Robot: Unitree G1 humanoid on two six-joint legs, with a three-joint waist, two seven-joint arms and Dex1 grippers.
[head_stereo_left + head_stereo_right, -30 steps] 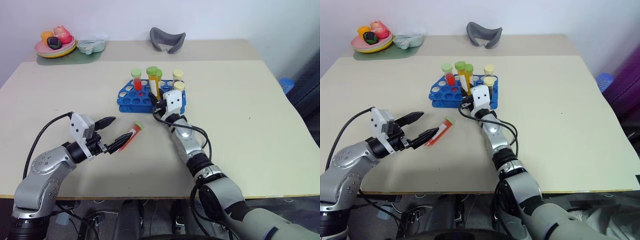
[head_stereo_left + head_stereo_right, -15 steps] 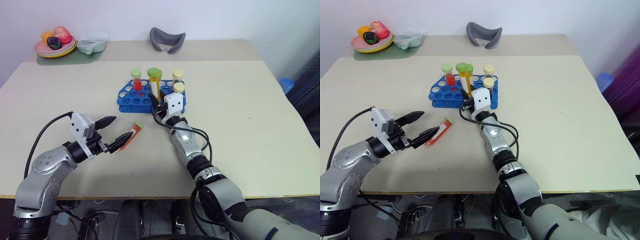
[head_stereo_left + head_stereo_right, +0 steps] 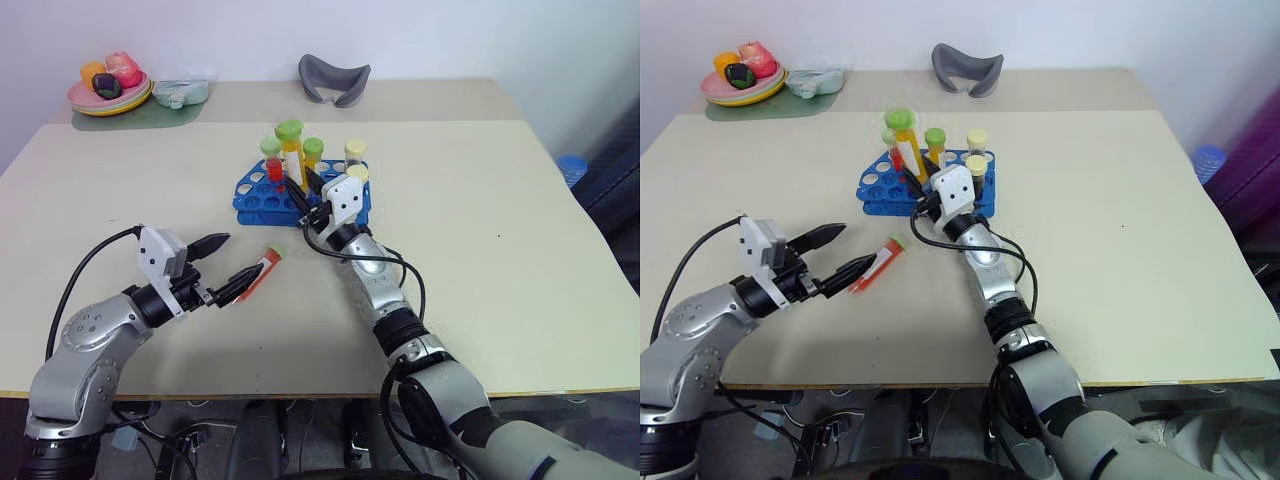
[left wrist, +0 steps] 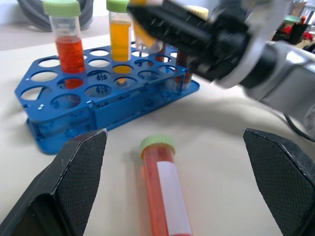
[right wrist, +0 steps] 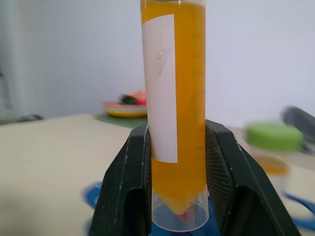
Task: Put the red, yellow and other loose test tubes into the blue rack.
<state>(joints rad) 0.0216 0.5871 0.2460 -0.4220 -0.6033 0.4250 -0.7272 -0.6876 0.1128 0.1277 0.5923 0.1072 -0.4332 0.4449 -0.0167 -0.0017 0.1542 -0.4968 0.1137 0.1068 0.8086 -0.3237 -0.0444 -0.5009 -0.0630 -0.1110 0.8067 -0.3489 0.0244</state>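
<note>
Several tubes are already standing in the blue rack (image 3: 300, 196); a yellow tube (image 3: 292, 158) is being pinched near its base by the right end effector (image 3: 300, 190) and held tilted above the rack, not yet seated; a red tube (image 3: 258, 277) is lying on the tabletop (image 3: 500, 230) between the spread fingers of the left end effector (image 3: 222, 266), ungrasped; two tubes judged left.

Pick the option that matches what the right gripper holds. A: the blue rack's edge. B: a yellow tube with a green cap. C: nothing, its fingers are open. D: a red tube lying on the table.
B: the right gripper is clamped on the yellow tube, raised over the blue rack.
</note>
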